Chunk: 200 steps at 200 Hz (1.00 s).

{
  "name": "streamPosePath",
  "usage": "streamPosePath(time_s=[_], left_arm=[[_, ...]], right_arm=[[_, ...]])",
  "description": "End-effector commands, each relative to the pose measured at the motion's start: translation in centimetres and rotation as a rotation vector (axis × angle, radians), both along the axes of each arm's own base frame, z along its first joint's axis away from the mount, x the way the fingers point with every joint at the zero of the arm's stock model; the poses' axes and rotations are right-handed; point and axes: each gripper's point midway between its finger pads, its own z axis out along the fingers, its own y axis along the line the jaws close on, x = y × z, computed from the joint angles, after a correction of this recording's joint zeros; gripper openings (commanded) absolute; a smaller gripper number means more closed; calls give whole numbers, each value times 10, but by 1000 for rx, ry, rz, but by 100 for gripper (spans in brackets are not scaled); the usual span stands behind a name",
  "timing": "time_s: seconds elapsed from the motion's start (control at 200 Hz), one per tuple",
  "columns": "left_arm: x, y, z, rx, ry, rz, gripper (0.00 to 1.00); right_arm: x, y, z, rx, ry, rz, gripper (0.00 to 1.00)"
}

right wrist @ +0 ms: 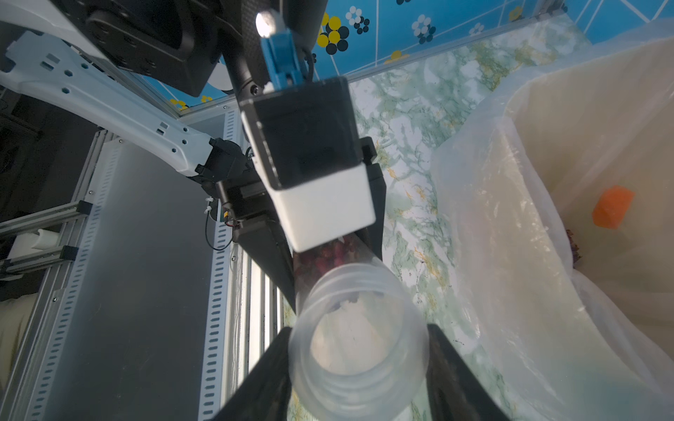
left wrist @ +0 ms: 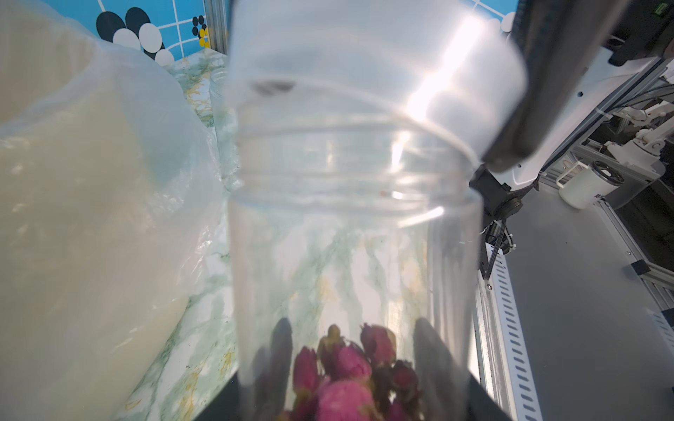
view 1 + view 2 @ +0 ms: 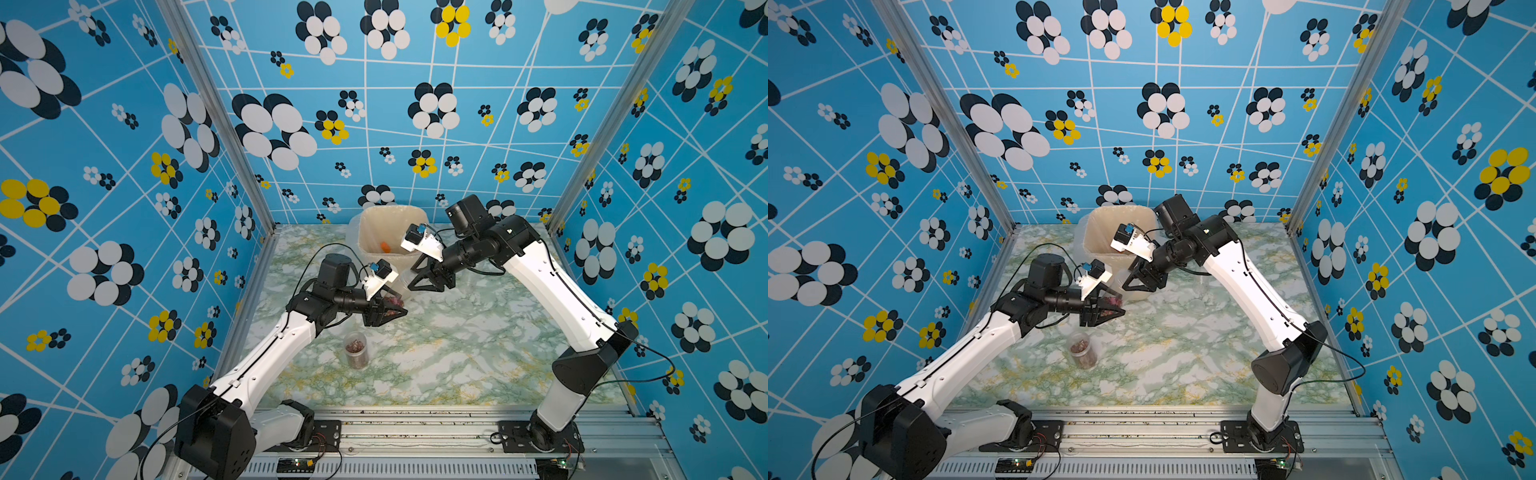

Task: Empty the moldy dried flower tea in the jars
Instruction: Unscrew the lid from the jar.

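The left arm and right arm are white-shelled with black joints. The left gripper and right gripper are black; a blue plug tops each wrist camera.

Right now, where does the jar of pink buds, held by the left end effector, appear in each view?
In a top view: the jar is near the centre, just below the bin.
In a top view: slightly left of centre, again below the bin.
Left wrist: it fills the middle.
Right wrist: mid-picture, behind the clear lid.
Shared landmark: the cream bin.
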Motion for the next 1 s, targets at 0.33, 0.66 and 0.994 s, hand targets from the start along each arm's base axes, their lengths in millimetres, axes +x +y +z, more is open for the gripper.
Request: streamPosePath(time_s=[0.33,0.66,0.994], left_arm=[[3,5,29,1,-257,55,0],[8,13,19,55,-283,114,0],[9,13,15,67,-274,116,0]], right_arm=[[6,-2,-5,-33,104,-70,20],[14,-18,-3,-43,82,-181,21],[8,-29,0,4,65,-239,23]])
